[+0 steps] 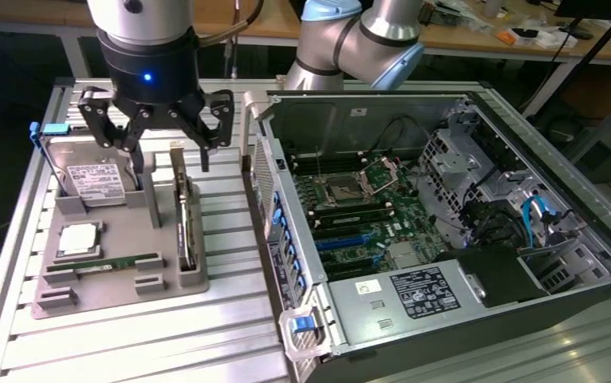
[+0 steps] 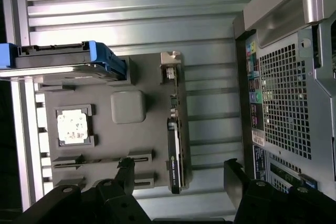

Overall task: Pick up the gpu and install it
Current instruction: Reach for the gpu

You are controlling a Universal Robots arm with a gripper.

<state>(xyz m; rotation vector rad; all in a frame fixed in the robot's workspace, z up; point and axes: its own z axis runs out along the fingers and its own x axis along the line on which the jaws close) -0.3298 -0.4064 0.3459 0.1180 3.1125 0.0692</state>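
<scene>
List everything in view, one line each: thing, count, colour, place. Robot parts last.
gpu: one, dark with silvery bracket, on edge in the tray's slot nearest the case
hard drive: one, silver, white label, upright at the tray's far end in the exterior view
processor chip: one, silver, flat in tray
memory stick: one, green, in a tray slot
tray: one, grey, on table
computer case: one, grey and black, open, exterior view's right
table: one, silver slats
arm: two, grey and blue, one behind case, one above tray
hand: one, black, open above gpu
</scene>
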